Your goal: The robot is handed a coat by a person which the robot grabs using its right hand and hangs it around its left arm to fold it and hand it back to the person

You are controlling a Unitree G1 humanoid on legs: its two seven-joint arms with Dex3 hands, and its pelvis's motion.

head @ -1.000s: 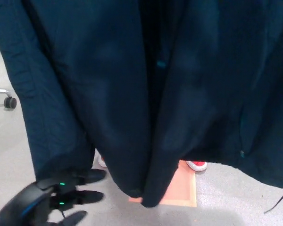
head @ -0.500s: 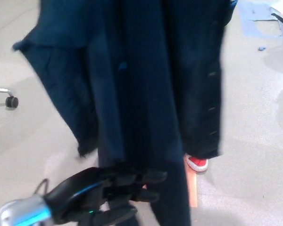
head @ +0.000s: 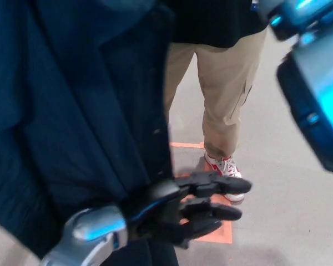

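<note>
A dark navy coat (head: pixel 77 111) fills the left half of the head view and hangs over my left forearm (head: pixel 94 235). My left hand (head: pixel 197 208) sticks out from under the coat's edge, its fingers stretched and apart, holding nothing. My right forearm (head: pixel 313 88), blurred silver and blue, crosses the top right corner towards the coat's top. The right hand itself does not show. Where the coat is held at the top lies out of the picture.
A person stands close in front, with khaki trousers (head: pixel 225 83), a black top (head: pixel 211 19) and red shoes (head: pixel 227 177). An orange floor mark (head: pixel 213 233) lies under my left hand. Grey floor (head: pixel 294 221) spreads to the right.
The coat has swung to the left and now lies over my raised left forearm. The person's legs have come into view. My right forearm has entered at the top right.
</note>
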